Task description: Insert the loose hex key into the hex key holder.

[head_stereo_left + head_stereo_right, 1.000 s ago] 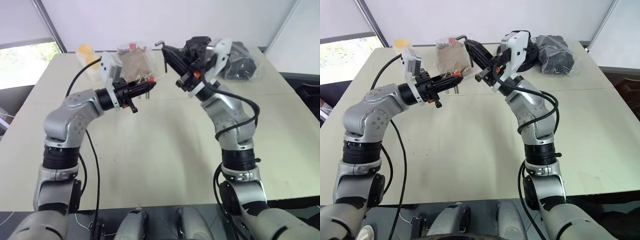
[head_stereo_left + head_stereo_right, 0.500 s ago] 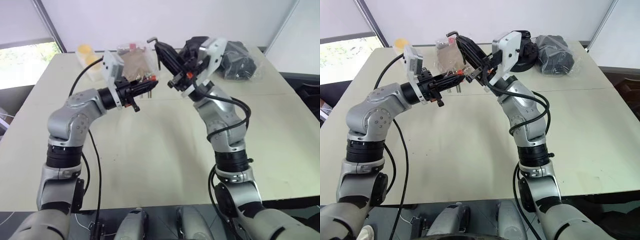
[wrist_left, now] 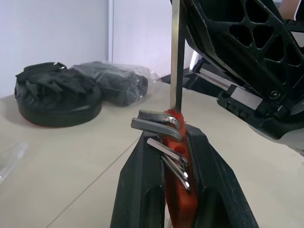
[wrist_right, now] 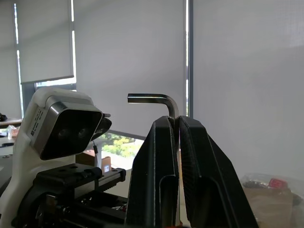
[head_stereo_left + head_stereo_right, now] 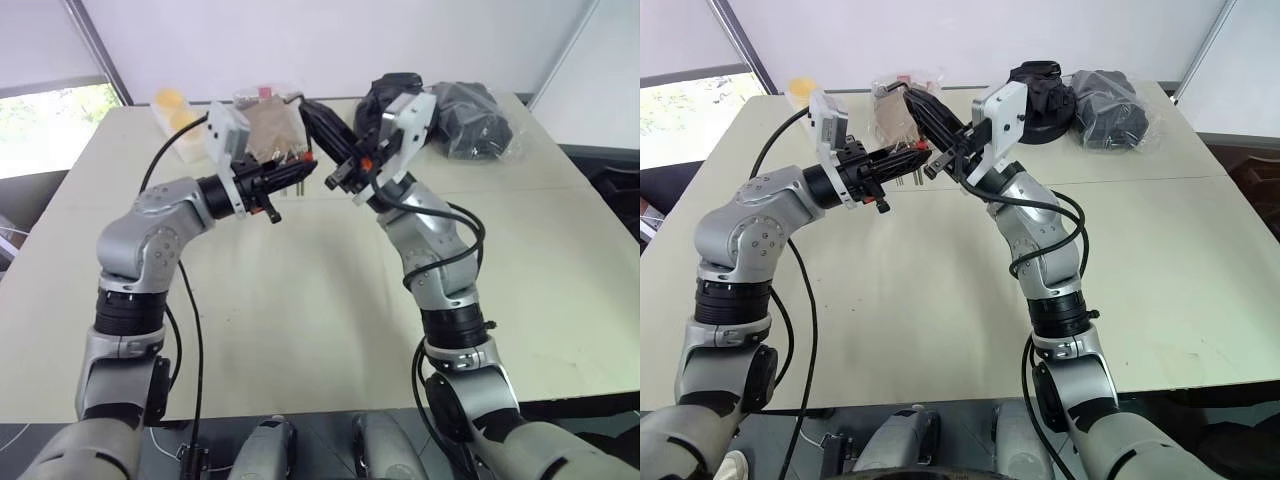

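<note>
A pale table (image 5: 300, 330) under white blinds. Above its middle the left gripper (image 3: 164, 156) is clamped on the hex key holder (image 3: 178, 190), several grey keys fanning from it. The right gripper (image 4: 175, 124) pinches the loose hex key (image 4: 149, 99), whose straight end meets the holder's top. Along the far edge lie clear bags (image 5: 270, 125), a yellow item (image 5: 172, 101) and black bundles (image 5: 470, 115)

Beige table (image 5: 940, 300), mostly bare. Far edge: yellow item (image 5: 172, 103) near far-left corner, clear bag of brown stuff (image 5: 270, 125) mid-edge, black round case (image 5: 1040, 100) and bagged black bundle (image 5: 1110, 105) toward far-right corner.
</note>
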